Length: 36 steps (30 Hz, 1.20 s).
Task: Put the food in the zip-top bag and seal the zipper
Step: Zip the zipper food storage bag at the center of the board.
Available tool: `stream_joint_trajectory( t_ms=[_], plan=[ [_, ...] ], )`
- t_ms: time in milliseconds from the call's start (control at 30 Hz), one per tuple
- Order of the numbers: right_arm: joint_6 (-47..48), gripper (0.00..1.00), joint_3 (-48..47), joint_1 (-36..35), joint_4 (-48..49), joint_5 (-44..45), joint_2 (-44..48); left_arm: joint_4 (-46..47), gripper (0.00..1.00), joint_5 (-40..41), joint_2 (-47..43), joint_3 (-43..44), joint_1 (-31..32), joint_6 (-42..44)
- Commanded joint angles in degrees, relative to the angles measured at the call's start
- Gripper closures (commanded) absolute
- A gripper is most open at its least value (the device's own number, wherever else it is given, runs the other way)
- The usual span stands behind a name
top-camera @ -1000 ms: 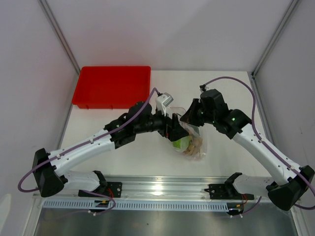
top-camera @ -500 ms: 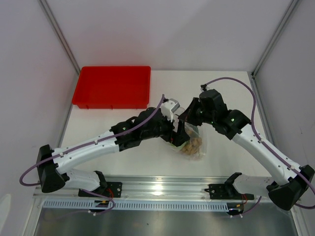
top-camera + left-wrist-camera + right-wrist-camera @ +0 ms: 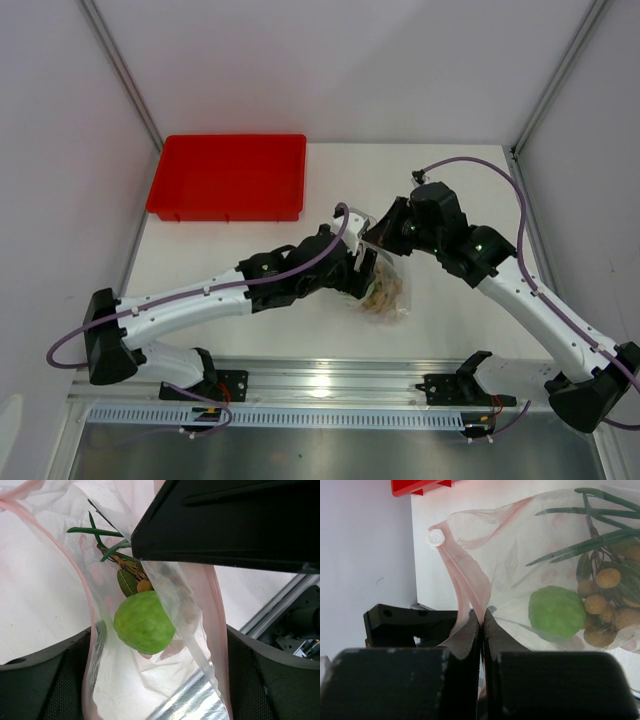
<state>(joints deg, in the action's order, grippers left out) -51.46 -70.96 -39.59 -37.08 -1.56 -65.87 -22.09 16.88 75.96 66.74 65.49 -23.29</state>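
The clear zip-top bag [image 3: 388,293] hangs between both grippers above the table. Inside it are the lime-green fruit [image 3: 144,621], the tan-brown fruits [image 3: 601,605] and the thin green leaves [image 3: 580,544]. My right gripper [image 3: 481,617] is shut on the pinkish zipper [image 3: 470,587] at the bag's mouth; in the top view it [image 3: 381,240] is above the bag. My left gripper [image 3: 159,670] is open, with one finger on each side of the bag above the fruit; in the top view it [image 3: 358,276] is at the bag's left side.
A red tray [image 3: 228,176] stands at the back left of the white table [image 3: 450,180]. A metal rail [image 3: 320,380] runs along the near edge. Grey walls close in on both sides and at the back.
My left arm has moved down and turned, bringing its open gripper around the bag. The bag has shifted slightly left and hangs more bunched. The right gripper has barely moved.
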Motion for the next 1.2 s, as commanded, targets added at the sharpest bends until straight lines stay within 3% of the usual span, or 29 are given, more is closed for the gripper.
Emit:
stream_joint_trajectory(
  t_ms=[0, 67, 100, 167, 200, 233, 267, 400, 467, 733, 867, 933, 1100, 1167],
  plan=[
    [-0.6, 0.95, -0.5, -0.2, 2.9, 0.0, 1.1, 0.4, 0.22, 1.7, 0.9, 2.8, 0.2, 1.4],
    [-0.4, 0.89, -0.5, -0.2, 2.7, 0.0, 0.9, 0.4, 0.33, 1.8, 1.2, 3.1, 0.2, 1.4],
    [-0.1, 0.82, -0.5, -0.2, 2.6, 0.0, 0.8, 0.3, 0.47, 1.8, 1.6, 3.5, 0.2, 1.3],
    [0.4, 0.74, -0.4, -0.2, 2.5, -0.9, 0.4, -0.1, 0.65, 1.8, 1.8, 4.4, 0.2, 1.4],
    [0.8, 0.66, -0.5, -0.1, 2.4, -1.4, 0.1, -0.2, 0.86, 2.2, 2.1, 4.5, 0.2, 1.8],
    [2.1, 0.63, -0.7, 0.0, 1.6, -1.9, -0.1, -0.4, 0.96, 2.6, 2.2, 4.9, 0.2, 2.3],
    [3.0, 0.59, -1.3, 0.3, 0.8, -2.3, -0.1, -0.9, 0.99, 3.0, 2.1, 5.2, 0.2, 2.8],
    [10.0, 0.46, -3.2, 3.3, -3.8, -4.7, 0.5, 0.3, 0.99, 1.4, -1.2, 2.9, -0.4, 9.6],
    [15.5, 0.4, -4.0, 5.0, -6.5, -6.2, 1.0, 2.6, 0.99, -3.8, -5.9, -0.3, -1.2, 12.4],
    [32.9, 0.41, -4.5, 12.6, -9.2, -12.5, 4.3, 3.5, 0.99, -24.6, -18.4, -8.4, -6.2, 26.2],
    [38.4, 0.43, -3.3, 16.4, -7.7, -23.0, 6.6, -0.2, 1.0, -30.1, -21.6, -9.0, -8.6, 30.1],
    [39.9, 0.41, -2.1, 17.4, -4.3, -27.9, 8.0, -3.0, 0.99, -35.4, -22.3, -8.7, -11.1, 31.3],
    [44.4, 0.41, 2.2, 18.0, 0.5, -50.1, 9.4, -6.8, 0.99, -53.5, -25.1, -7.7, -16.3, 35.4],
    [46.1, 0.39, 3.8, 17.9, 3.1, -52.2, 10.1, -9.3, 0.99, -58.4, -26.3, -6.5, -17.6, 36.6]
  ],
)
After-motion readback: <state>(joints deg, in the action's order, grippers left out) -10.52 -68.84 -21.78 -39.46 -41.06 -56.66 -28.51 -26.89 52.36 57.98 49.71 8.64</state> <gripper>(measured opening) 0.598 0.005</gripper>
